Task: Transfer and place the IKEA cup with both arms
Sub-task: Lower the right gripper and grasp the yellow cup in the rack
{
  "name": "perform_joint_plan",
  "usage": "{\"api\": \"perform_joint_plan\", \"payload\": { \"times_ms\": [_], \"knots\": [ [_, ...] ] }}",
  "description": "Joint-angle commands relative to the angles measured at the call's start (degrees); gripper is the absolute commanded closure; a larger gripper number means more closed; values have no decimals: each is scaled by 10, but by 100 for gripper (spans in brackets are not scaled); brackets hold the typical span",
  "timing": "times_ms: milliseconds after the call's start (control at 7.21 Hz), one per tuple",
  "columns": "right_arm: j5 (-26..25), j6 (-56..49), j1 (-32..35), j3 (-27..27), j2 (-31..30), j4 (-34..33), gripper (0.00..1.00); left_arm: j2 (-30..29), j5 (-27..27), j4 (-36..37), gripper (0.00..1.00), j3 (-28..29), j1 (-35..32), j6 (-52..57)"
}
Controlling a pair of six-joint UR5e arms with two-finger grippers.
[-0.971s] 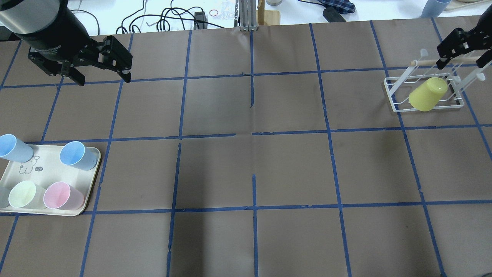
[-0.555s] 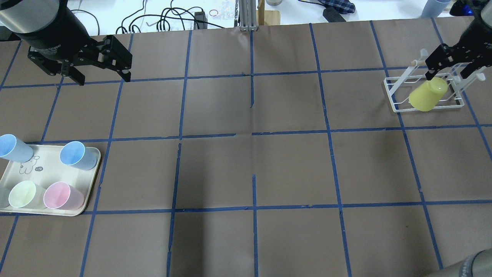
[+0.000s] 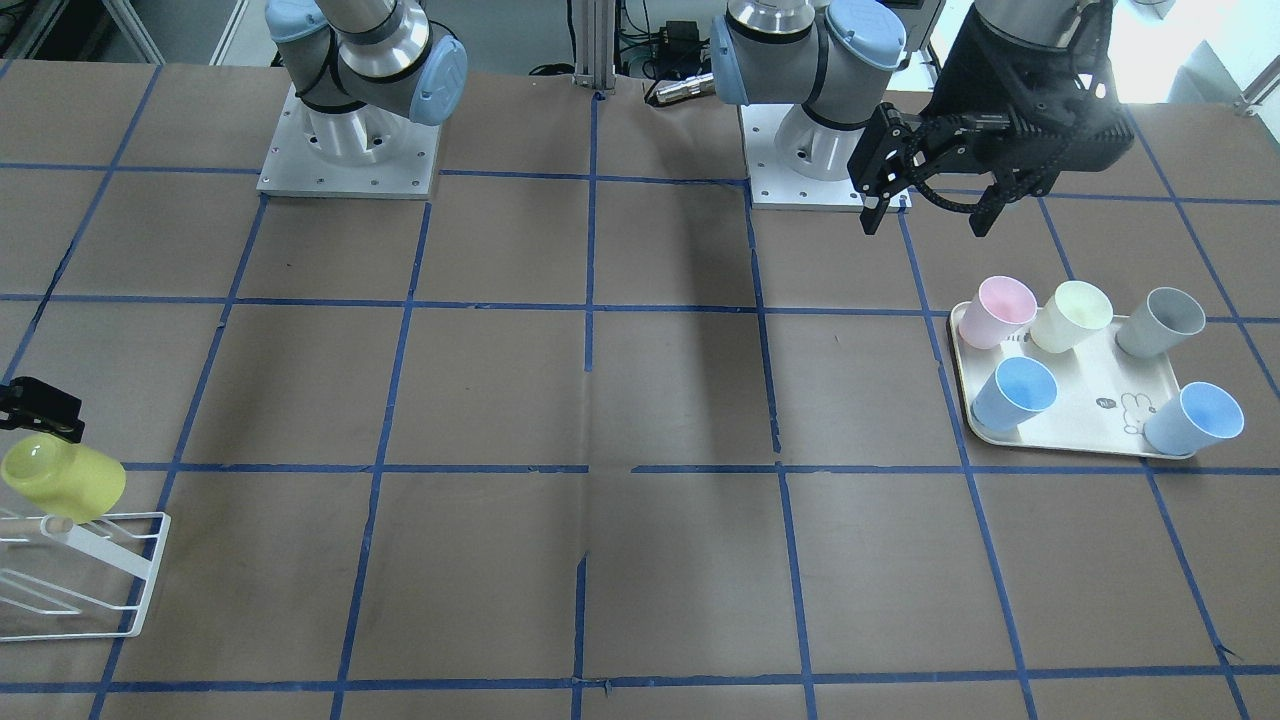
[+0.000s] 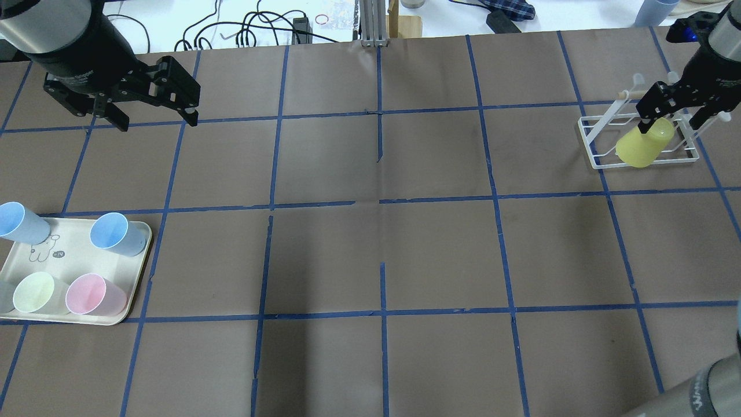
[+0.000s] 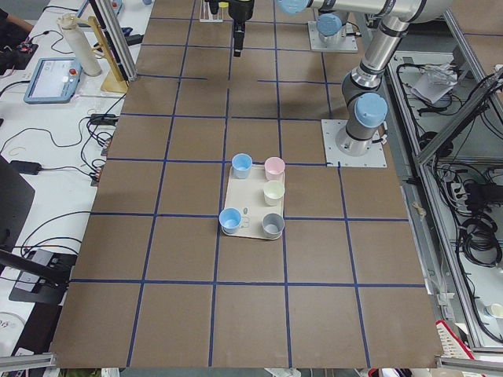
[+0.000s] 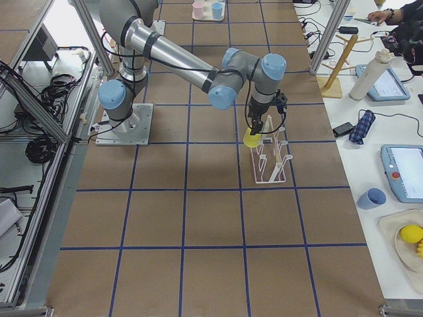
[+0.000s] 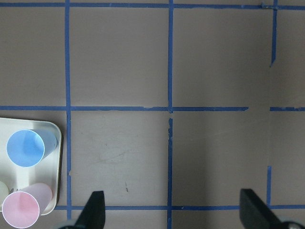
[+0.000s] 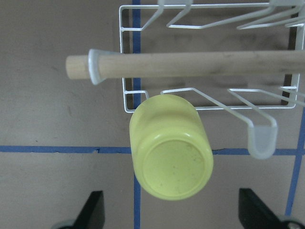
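Observation:
The IKEA cup (image 4: 644,145) is bright yellow-green and hangs bottom-up and tilted on a white wire rack (image 4: 590,139) at the far right. It also shows in the front view (image 3: 65,478) and the right wrist view (image 8: 171,157). My right gripper (image 4: 671,119) is open, with one finger on each side above the cup's base and not closed on it. In the right wrist view its fingertips (image 8: 93,210) flank the cup's bottom. My left gripper (image 4: 156,116) is open and empty, above the table at the far left, beyond the tray.
A cream tray (image 4: 69,243) at the near left holds a pink cup (image 4: 87,294), a pale cream-yellow cup (image 4: 33,292), two light blue cups (image 4: 110,231) and a grey one (image 3: 1165,318). The rack's wooden rod (image 8: 190,64) crosses above the cup. Cables lie beyond the table's far edge.
My right gripper has moved left and down over the rack, and its open fingers now stand on either side of the cup's base. The left gripper and the cups have not moved.

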Motion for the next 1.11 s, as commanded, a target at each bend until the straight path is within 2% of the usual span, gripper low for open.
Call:
{"api": "perform_joint_plan", "payload": {
  "times_ms": [0, 416, 693, 832, 971],
  "knots": [
    [-1, 1, 0, 0, 14, -8, 0, 0, 0, 0, 0, -1, 0, 0],
    [3, 2, 1, 0, 28, -8, 0, 0, 1, 0, 0, -2, 0, 0],
    [4, 2, 1, 0, 30, -9, 4, 1, 1, 0, 0, -3, 0, 0],
    [4, 2, 1, 0, 30, -9, 15, 2, 0, 0, 0, -3, 0, 0],
    [5, 2, 1, 0, 30, -12, 30, 3, 0, 0, 0, -4, 0, 0]
  ]
}}
